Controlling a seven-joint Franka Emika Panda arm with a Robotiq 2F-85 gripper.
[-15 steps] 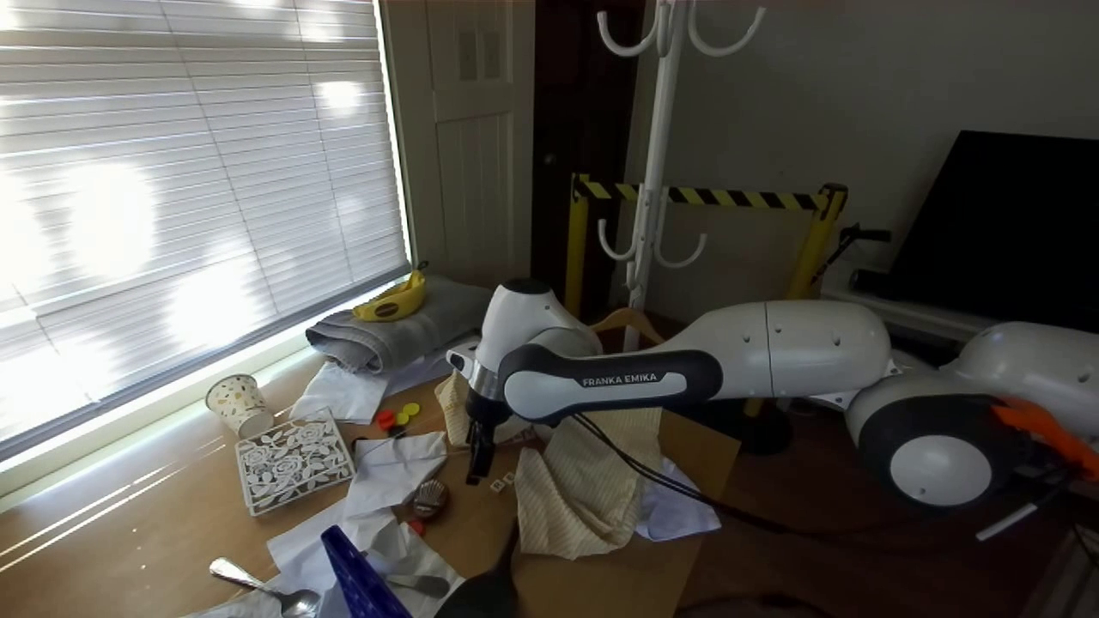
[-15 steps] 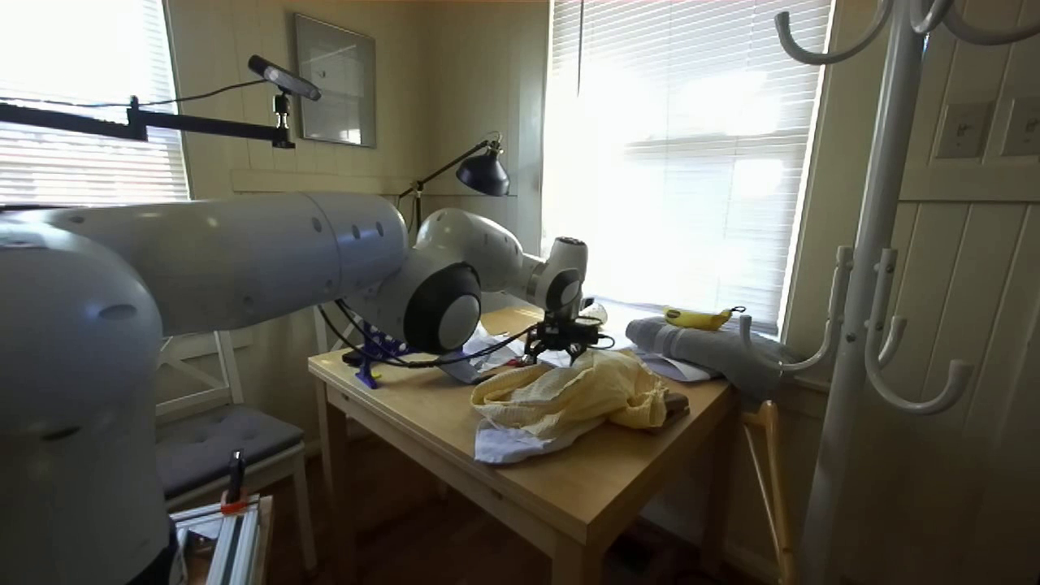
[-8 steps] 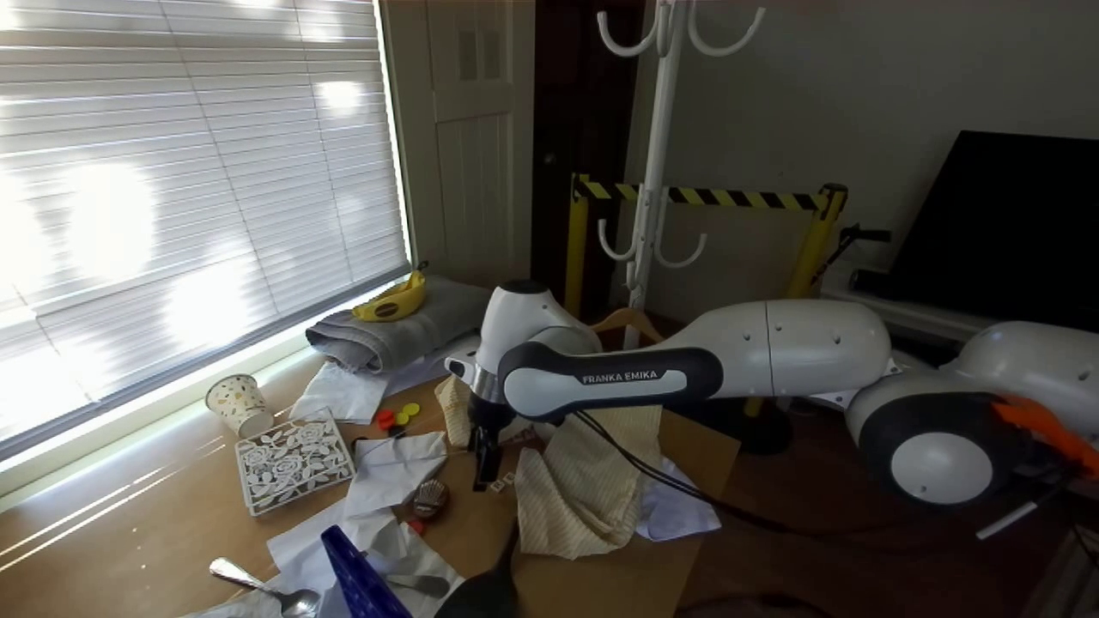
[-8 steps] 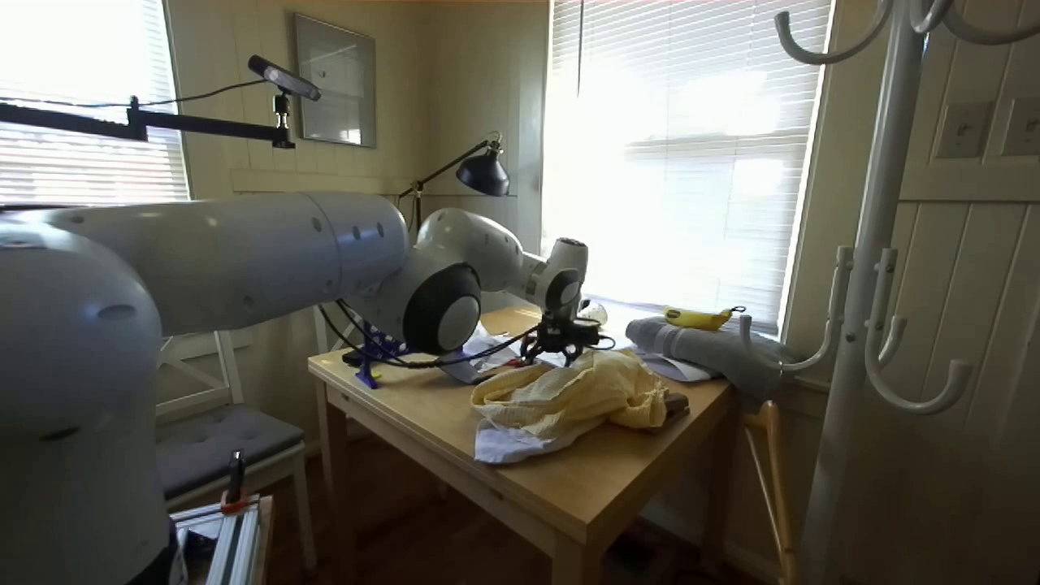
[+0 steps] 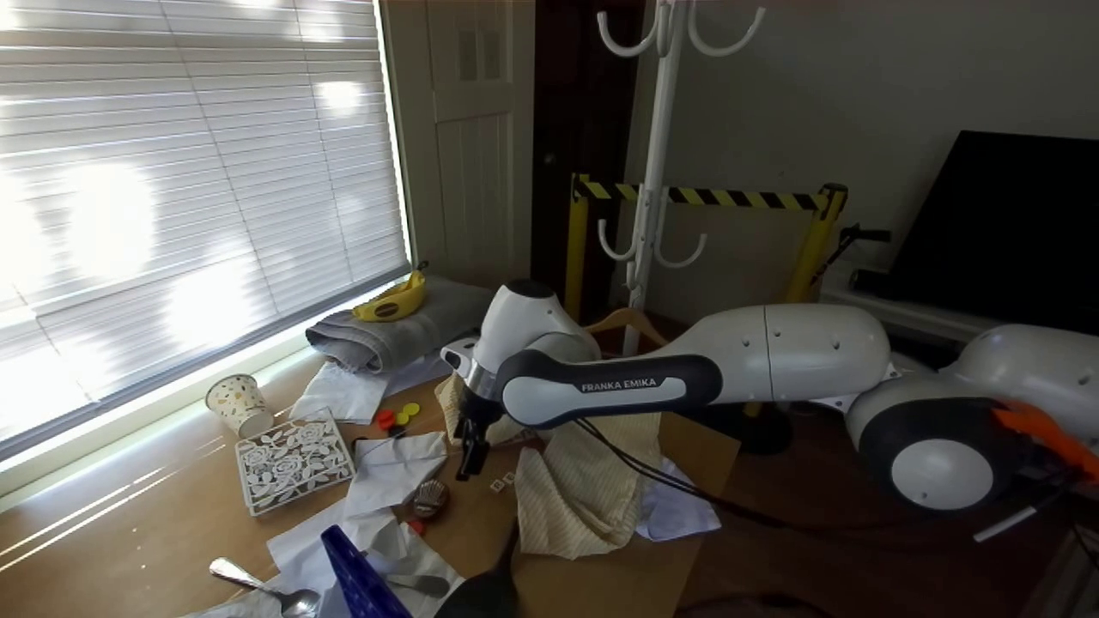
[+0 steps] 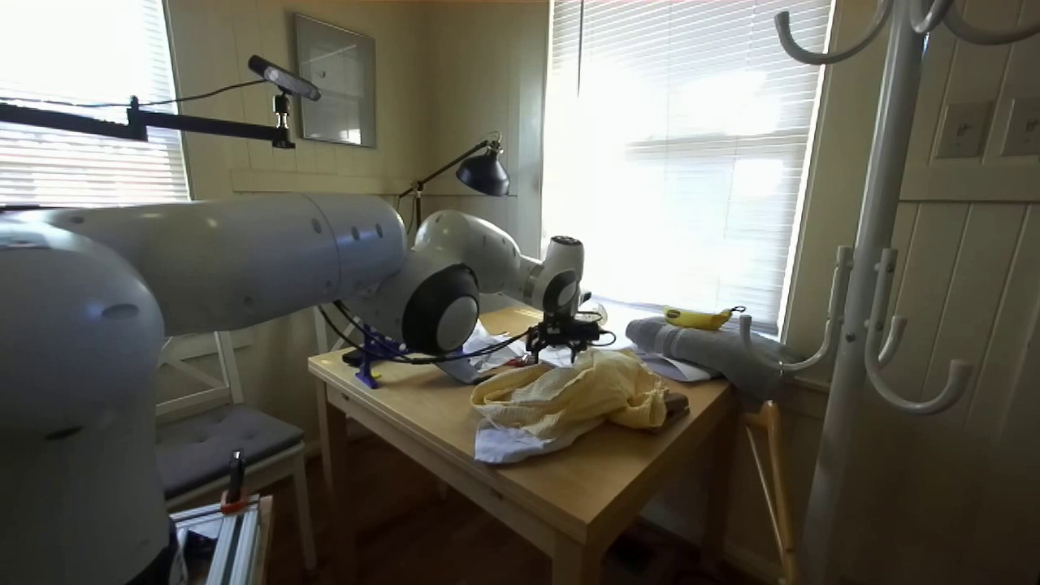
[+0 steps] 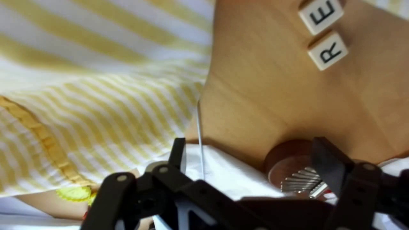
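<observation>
Our claw [image 7: 250, 155] hangs over the table [image 7: 255, 80] with its jaws parted wide, gripping nothing. Going across the wrist view from the left, we meet yellow discs [image 7: 74, 193], then the striped cloth [image 7: 127, 105], its edge appearing just beside one finger [image 7: 176, 154]; a sideways sweep that way could snag and drag it. Next lies a white sheet [image 7: 223, 172], probably light enough to slide if we brush it. Partly hidden by the other finger [image 7: 330, 166] sits the round brown piece [image 7: 286, 166] with metal tines; whether they touch we cannot tell, and a straight drop could pin or tip it. For room, we have bare wood between the cloth's edge and the E tile [image 7: 322, 14] and R tile [image 7: 328, 51], narrower toward the top of the view, where a careless turn could scatter them.
</observation>
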